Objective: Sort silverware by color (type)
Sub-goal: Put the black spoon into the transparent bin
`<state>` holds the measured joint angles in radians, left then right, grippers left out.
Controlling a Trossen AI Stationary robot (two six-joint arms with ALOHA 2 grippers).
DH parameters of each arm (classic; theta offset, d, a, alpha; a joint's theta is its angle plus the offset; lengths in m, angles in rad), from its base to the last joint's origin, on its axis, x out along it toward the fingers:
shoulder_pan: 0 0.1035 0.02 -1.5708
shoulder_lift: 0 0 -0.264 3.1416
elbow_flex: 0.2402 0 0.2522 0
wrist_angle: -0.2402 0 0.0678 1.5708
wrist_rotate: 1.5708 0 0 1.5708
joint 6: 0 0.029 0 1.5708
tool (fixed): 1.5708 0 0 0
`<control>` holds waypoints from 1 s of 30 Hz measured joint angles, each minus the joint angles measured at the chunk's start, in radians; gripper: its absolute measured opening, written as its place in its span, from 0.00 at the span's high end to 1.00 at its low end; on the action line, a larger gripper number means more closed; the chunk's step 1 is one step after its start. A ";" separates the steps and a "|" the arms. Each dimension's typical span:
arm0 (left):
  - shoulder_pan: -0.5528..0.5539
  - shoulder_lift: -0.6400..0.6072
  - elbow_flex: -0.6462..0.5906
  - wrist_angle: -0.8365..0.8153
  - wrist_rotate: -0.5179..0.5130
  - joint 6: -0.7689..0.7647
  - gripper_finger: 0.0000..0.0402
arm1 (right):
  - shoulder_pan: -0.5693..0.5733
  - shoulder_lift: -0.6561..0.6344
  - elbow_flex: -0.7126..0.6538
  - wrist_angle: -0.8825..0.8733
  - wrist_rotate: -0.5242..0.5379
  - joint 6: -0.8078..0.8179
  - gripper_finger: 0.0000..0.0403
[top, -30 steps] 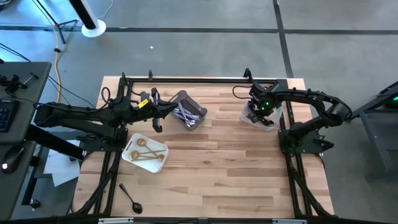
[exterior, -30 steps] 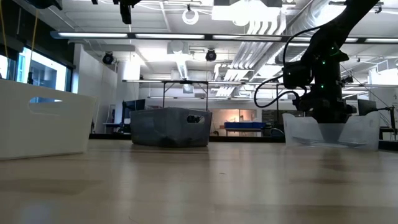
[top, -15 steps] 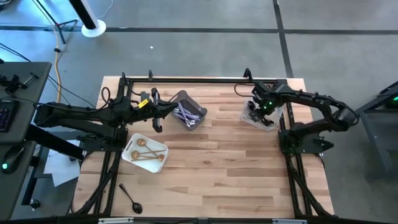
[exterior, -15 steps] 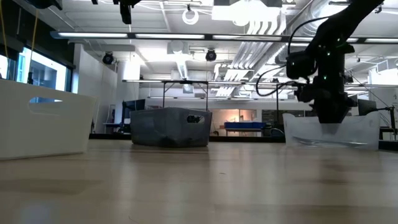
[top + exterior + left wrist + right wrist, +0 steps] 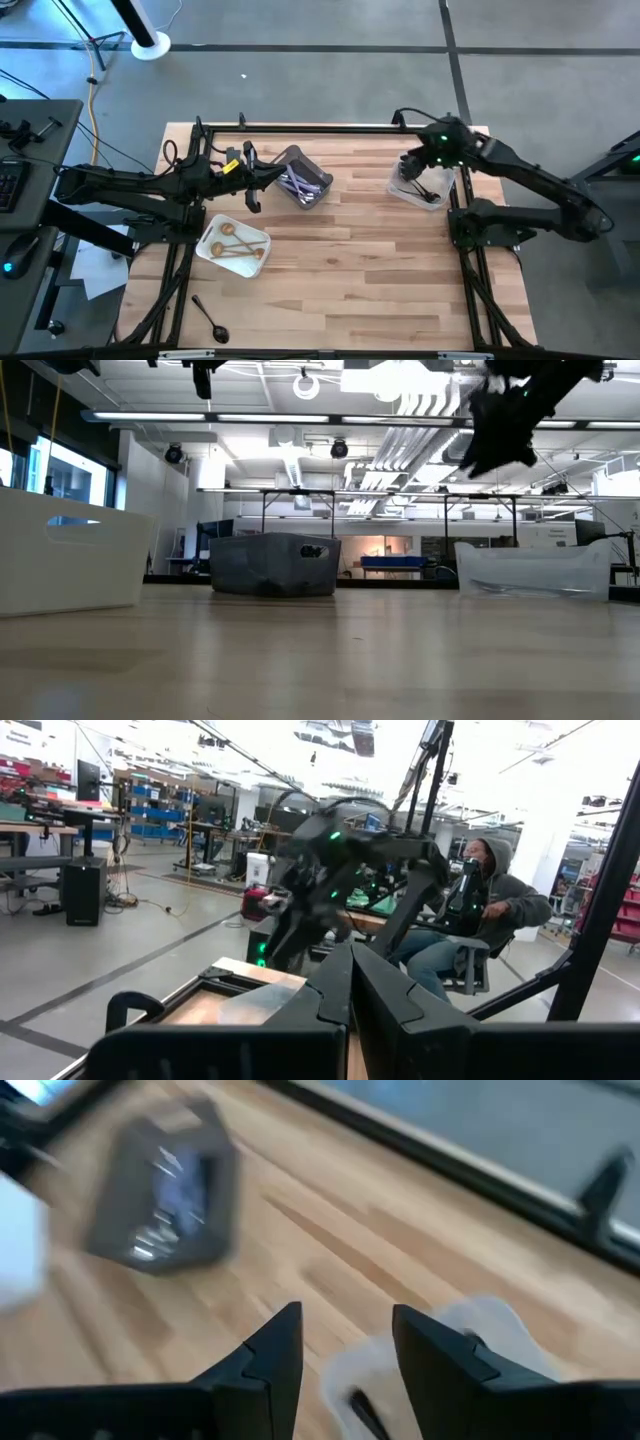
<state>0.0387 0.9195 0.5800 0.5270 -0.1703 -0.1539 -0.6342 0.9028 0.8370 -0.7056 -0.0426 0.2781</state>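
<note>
— What is lying around the wooden counter [image 5: 340,250]?
— Grey concrete floor [image 5: 300,80] is stretching toward twelve o'clock, a dark seam crossing it.
— And overhead?
— Strip lights [image 5: 270,417] are glowing among white ducts [image 5: 420,405]; a seated person [image 5: 470,910] is waiting beyond.

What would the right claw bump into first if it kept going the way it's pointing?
Probably the clear tub just ahead of the right gripper, whose open, empty fingers frame it. A dark utensil lies inside. Past that comes bare table, with the grey bin off to one side. Depth is uncertain.
</note>
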 joint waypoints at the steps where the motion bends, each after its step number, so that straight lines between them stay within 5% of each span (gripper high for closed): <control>1: 0.000 0.000 0.000 0.000 0.000 0.000 1.00 | 0.014 -0.030 -0.002 0.021 -0.003 0.011 0.65; 12: 0.000 0.000 0.000 -0.006 0.000 0.000 1.00 | 0.178 -0.189 -0.004 0.372 -0.080 0.037 0.65; 30: 0.000 0.000 0.000 -0.007 0.000 -0.027 1.00 | 0.489 0.158 -0.004 0.891 -0.084 -0.148 0.65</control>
<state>0.0387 0.9195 0.5800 0.5203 -0.1703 -0.1806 -0.1451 1.0610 0.8326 0.1859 -0.1261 0.1305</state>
